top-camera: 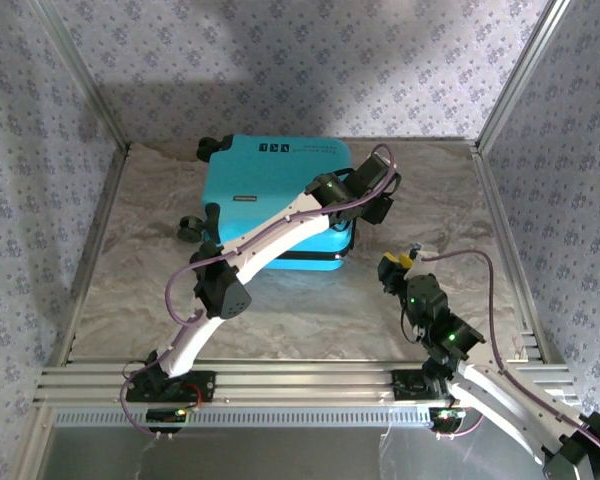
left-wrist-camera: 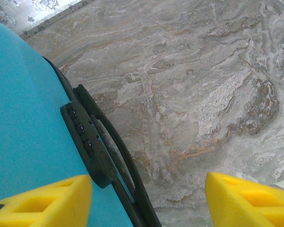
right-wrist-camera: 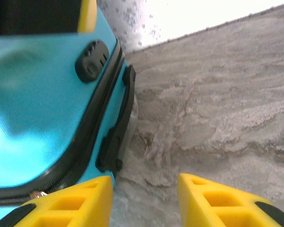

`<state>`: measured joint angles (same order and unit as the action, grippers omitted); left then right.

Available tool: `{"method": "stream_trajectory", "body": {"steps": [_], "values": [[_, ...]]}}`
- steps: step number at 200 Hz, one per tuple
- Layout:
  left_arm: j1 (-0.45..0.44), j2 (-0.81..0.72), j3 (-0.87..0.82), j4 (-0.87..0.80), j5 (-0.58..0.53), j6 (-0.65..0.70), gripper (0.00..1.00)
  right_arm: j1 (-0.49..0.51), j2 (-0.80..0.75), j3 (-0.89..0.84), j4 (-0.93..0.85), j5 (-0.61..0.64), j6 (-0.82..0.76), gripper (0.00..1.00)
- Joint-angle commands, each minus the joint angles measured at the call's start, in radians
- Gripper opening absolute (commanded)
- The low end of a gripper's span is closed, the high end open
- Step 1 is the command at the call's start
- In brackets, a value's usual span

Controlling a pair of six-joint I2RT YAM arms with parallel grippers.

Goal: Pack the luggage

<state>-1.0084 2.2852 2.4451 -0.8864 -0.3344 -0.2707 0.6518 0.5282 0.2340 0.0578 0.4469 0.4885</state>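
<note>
Left fingers point(left-wrist-camera: 42, 201) stand apart, empty, straddling the turquoise suitcase's point(top-camera: 270, 175) edge by its combination lock point(left-wrist-camera: 85, 137); right fingers point(right-wrist-camera: 213, 198), also apart, hover empty beside its side handle point(right-wrist-camera: 116, 137).

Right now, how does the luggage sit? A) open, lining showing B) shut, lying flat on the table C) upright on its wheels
B: the luggage lies flat on the table, its turquoise shell facing up and its two halves closed together.

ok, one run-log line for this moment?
luggage: closed, flat on table | left gripper: open, over lock edge | right gripper: open, empty, near side handle
</note>
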Motion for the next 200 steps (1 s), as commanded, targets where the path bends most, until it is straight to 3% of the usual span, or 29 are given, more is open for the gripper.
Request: {"method": "stream_trajectory", "body": {"steps": [1,57,119,163,200], "values": [[-0.008,-0.09,-0.008,0.016,-0.033,0.017,0.65,-0.015,0.017,-0.018,-0.074,-0.114,-0.045,0.42],[-0.007,-0.294,-0.228,0.105,-0.071,0.021,0.64,-0.015,0.171,-0.019,0.086,-0.257,-0.156,0.42],[0.02,-0.65,-0.699,0.239,-0.198,-0.008,0.67,-0.015,0.3,0.002,0.215,-0.4,-0.245,0.41],[0.209,-0.984,-1.092,0.269,-0.179,-0.12,0.68,-0.015,0.385,0.016,0.275,-0.424,-0.242,0.4],[0.373,-1.238,-1.299,0.248,-0.121,-0.17,0.71,-0.002,0.483,0.048,0.325,-0.435,-0.243,0.4]]}}
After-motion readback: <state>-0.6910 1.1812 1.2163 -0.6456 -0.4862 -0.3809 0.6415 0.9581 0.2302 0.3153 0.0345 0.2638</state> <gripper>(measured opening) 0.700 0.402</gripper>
